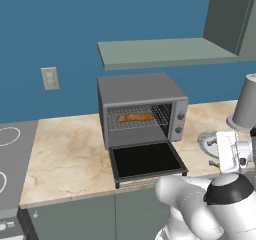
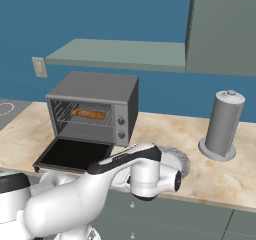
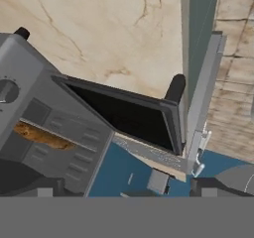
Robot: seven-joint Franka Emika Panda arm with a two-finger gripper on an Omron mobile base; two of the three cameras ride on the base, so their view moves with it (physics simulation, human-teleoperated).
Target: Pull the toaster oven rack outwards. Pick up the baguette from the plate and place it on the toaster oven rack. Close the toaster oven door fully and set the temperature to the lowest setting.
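No legible text or labels anywhere

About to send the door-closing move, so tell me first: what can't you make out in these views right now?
- Plate: right base view, mostly behind the arm; left base view, behind the wrist.
- Toaster oven knobs: too small to read settings in either base view.
- Door handle: the arm's shoulder covers its right end in left base view.
- Gripper fingers: hand view shows only their tips, at the bottom edge.

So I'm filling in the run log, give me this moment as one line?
baguette: on toaster oven rack | toaster oven door: down, open | gripper: fingers open, empty | left: shut door, set temperature
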